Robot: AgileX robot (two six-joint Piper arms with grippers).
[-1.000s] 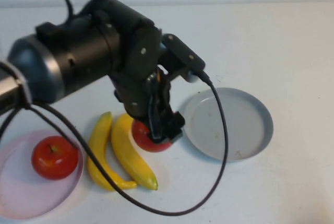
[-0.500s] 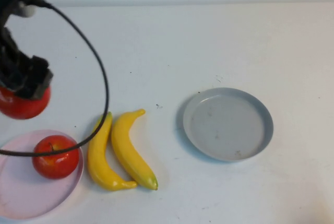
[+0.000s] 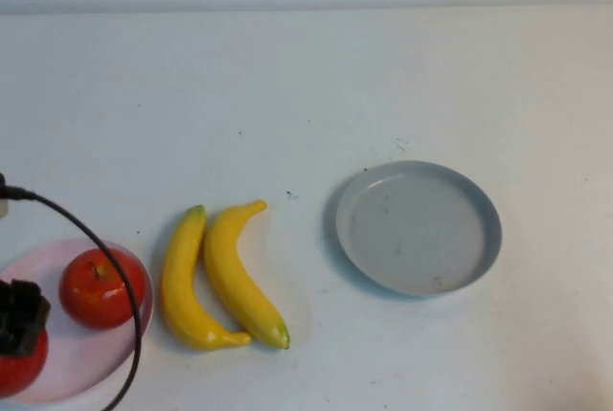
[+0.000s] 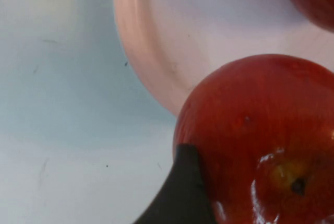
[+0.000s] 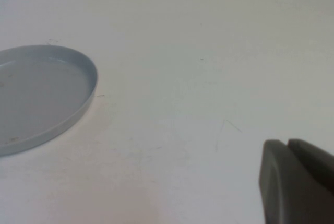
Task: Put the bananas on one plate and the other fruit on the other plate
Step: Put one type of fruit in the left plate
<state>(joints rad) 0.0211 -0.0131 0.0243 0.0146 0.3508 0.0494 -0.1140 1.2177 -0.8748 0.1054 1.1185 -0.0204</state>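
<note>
My left gripper [image 3: 17,330] is at the near left edge, shut on a red apple [image 3: 17,365] over the near left part of the pale pink plate [image 3: 77,363]. In the left wrist view the held apple [image 4: 261,135] fills the lower right of the frame above the plate's rim [image 4: 141,62]. A second red apple [image 3: 102,287] sits on the pink plate. Two yellow bananas [image 3: 182,282] [image 3: 239,277] lie side by side on the table right of it. The grey-blue plate [image 3: 419,227] is empty. My right gripper [image 5: 288,148] shows only in its wrist view, shut, above bare table right of the grey-blue plate [image 5: 42,93].
A black cable [image 3: 105,258] loops from the left arm over the pink plate. White table [image 3: 335,76] all round.
My left arm has carried the apple from beside the bananas leftward and toward the near edge, down to the pink plate. The bananas and plates have not moved.
</note>
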